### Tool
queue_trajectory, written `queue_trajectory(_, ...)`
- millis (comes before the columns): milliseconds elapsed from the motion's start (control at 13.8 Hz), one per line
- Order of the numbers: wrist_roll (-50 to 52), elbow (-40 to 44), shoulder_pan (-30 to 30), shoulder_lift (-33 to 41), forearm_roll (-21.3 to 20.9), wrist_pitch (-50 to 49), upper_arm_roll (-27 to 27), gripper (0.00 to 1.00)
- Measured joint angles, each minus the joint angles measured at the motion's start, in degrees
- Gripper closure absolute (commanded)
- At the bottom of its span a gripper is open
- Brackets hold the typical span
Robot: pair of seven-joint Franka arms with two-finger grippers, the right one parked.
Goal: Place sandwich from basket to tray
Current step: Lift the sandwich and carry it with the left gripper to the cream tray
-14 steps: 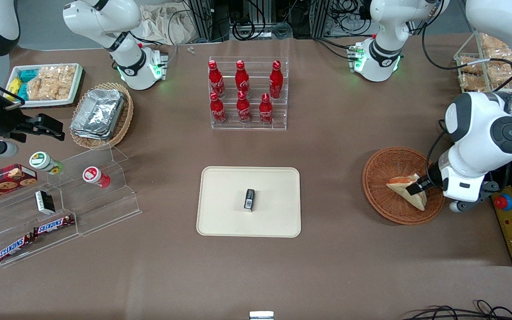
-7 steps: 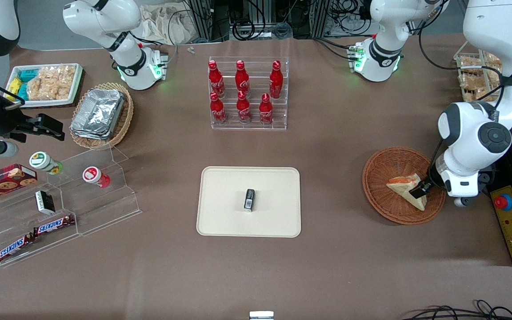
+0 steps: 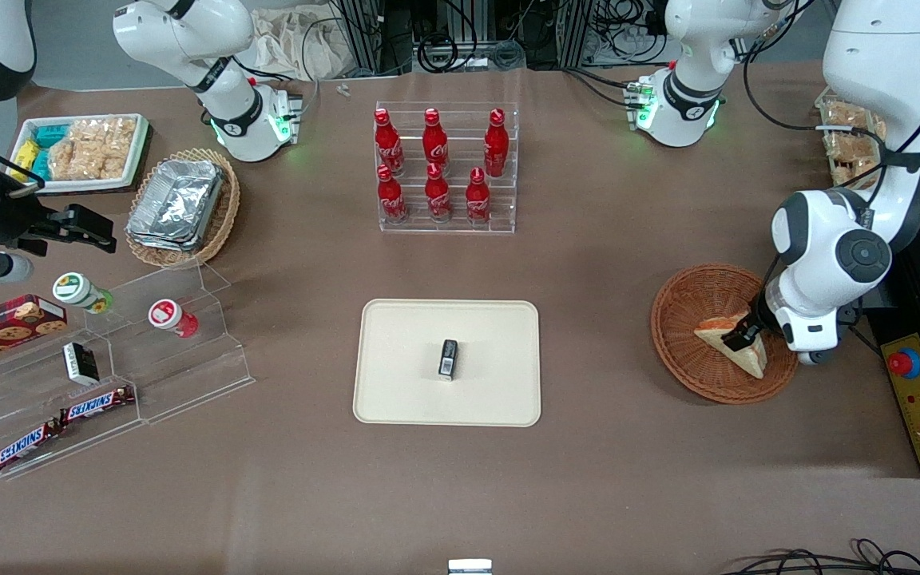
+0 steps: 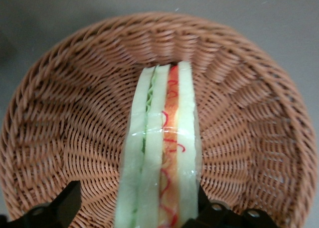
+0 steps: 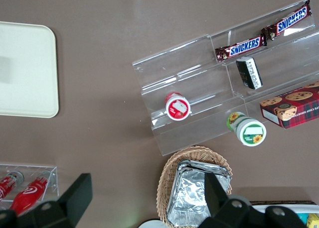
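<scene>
End effector [image 3: 742,337] lowered — fingers spread.

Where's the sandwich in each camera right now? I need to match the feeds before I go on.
Front view: the sandwich lies in the basket, toward the working arm's end of the table, with the gripper at it.
Left wrist view: the sandwich stands edge-on, filling showing, between the fingers.
Right wrist view: not in it.
Shared landmark: the basket under the sandwich.

Below me: the tray [image 5: 25,68] corner, Snickers bars [image 5: 261,31] on the clear stand [image 5: 199,78], and foil containers [image 5: 197,198].
</scene>
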State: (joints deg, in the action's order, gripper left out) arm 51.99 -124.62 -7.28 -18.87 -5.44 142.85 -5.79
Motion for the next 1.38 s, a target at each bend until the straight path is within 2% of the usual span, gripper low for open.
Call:
queue_trajectory(507, 3.2, 2.6, 0.0, -0.4, 0.0, 0.5, 0.0, 1.00)
queue_trajectory(652, 3.4, 5.8, 0.0, 1.4, 0.0, -6.0, -0.1, 1.00)
queue_trajectory(870, 3.4, 13.6, 0.5, 5.6, 0.0, -21.5, -2.0, 1.00)
queue_trajectory(1159, 1.7, 29.8, 1.7, 6.5, 0.0, -41.6, -11.3, 1.00)
queue_trajectory(1377, -4.4, 37.4, 5.8, 3.0, 0.0, -44.5, -16.8, 1.00)
